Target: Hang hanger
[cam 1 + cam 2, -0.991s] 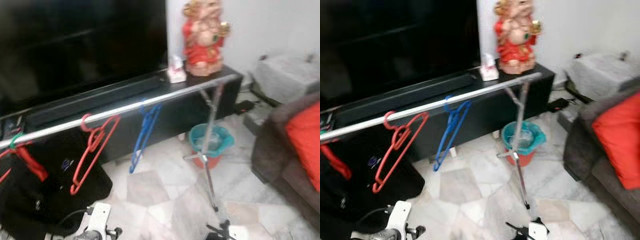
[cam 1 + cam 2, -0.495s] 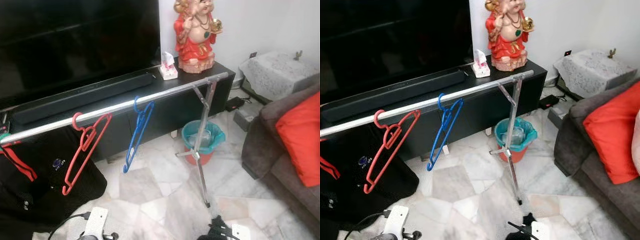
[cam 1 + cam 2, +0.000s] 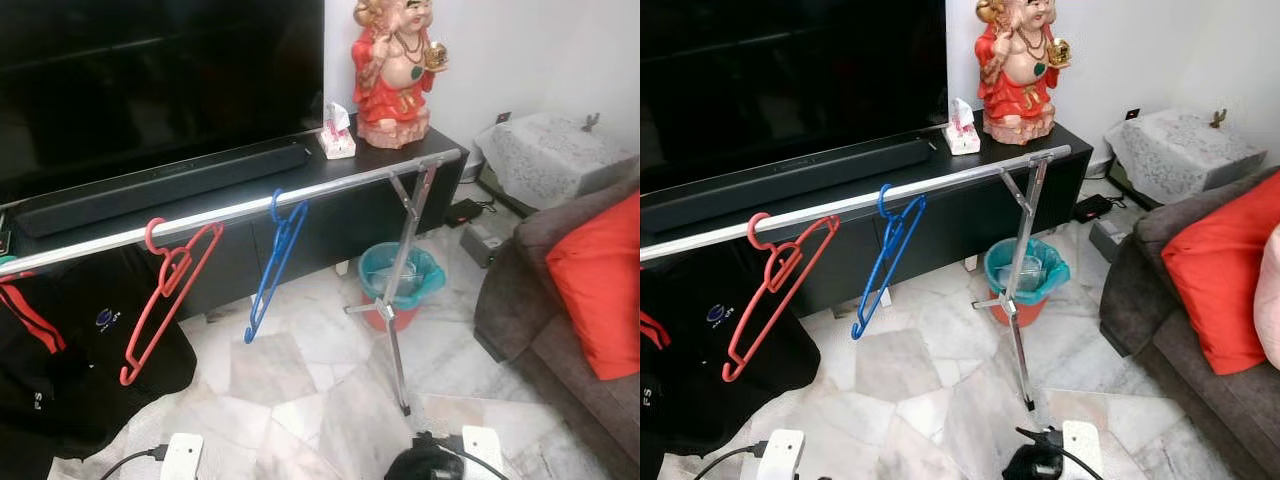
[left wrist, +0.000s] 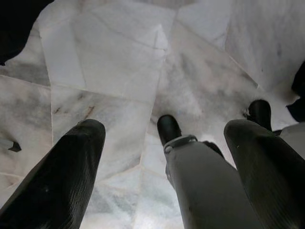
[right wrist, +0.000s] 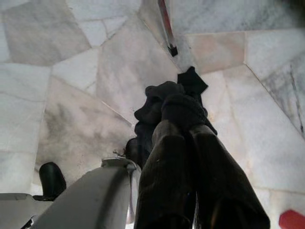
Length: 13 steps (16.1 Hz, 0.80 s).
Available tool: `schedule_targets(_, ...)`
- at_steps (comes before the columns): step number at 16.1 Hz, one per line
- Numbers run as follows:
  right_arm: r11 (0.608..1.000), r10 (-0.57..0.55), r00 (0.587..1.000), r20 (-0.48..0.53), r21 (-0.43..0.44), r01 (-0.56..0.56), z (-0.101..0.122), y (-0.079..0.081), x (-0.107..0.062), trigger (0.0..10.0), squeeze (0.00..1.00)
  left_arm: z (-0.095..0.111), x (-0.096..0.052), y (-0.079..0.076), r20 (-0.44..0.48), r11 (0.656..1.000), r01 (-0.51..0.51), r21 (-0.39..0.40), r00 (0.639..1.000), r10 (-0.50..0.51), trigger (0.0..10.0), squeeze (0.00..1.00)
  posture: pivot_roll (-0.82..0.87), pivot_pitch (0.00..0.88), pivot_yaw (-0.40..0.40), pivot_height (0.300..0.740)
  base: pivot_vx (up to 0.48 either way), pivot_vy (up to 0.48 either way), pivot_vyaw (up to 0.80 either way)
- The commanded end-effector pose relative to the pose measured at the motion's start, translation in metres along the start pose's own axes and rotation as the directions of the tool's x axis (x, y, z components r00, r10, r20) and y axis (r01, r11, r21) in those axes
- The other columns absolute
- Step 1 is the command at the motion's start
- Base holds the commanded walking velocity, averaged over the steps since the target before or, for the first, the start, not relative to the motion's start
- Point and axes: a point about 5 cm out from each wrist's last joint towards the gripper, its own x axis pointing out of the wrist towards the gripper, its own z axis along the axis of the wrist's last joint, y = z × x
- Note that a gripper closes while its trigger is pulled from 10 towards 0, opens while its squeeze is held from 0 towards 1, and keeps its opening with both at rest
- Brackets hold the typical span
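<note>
- On the silver rail (image 3: 250, 209): red hanger (image 3: 165, 295) and blue hanger (image 3: 272, 262) hooked, well apart
- Low over marble floor (image 4: 119, 71): left gripper (image 4: 162, 157), fingers spread, nothing held
- Right gripper (image 5: 183, 157): fingers pressed together on a black cloth (image 5: 176, 102); both grippers far below the 2 hangers

The rail (image 3: 250, 210) runs off the picture's left edge, its far end unseen. The black garment (image 3: 60, 340) is cut off there too. The sofa (image 3: 1200, 330) is cropped at right.
</note>
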Motion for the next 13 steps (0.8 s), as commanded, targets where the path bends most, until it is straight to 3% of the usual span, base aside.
schedule_targets(1, 1.000, 0.005, 1.000, 0.015, -0.006, -0.005, 0.003, 0.001, 0.000, 10.0, 0.00, -0.003, -0.001, 0.002, -0.005, 1.000, -0.018, -0.011, 1.000, 0.018, 10.0, 0.00, -0.20, 0.008, -0.023, 0.740, 0.000, 0.000, 0.00)
schedule_targets(4, 0.999, 0.036, 0.999, 0.000, -0.038, -0.036, 0.003, 0.003, 0.001, 10.0, 0.00, -0.004, -0.001, 0.003, -0.005, 0.997, -0.048, -0.058, 0.999, 0.048, 10.0, 0.00, -0.15, 0.000, -0.106, 0.740, 0.000, 0.000, 0.00)
schedule_targets(6, 0.992, 0.072, 0.997, -0.011, -0.105, -0.073, 0.007, 0.011, 0.002, 10.0, 0.00, -0.005, -0.002, 0.006, 0.014, 0.992, -0.069, -0.102, 0.997, 0.071, 10.0, 0.00, -0.10, 0.000, -0.125, 0.740, 0.000, 0.000, 0.00)
schedule_targets(10, 0.990, 0.103, 0.994, 0.023, -0.096, -0.100, 0.023, 0.031, 0.006, 10.0, 0.00, -0.003, -0.004, 0.021, 0.027, 0.993, -0.098, -0.069, 0.995, 0.100, 10.0, 0.00, -0.06, 0.000, -0.101, 0.740, 0.000, 0.000, 0.00)
schedule_targets(13, 0.989, 0.110, 0.994, 0.023, -0.103, -0.107, 0.024, 0.034, 0.006, 10.0, 0.00, 0.005, -0.003, 0.022, 0.074, 0.989, -0.102, -0.111, 0.991, 0.111, 10.0, 0.00, -0.06, 0.000, -0.060, 0.740, 0.000, 0.000, 0.00)
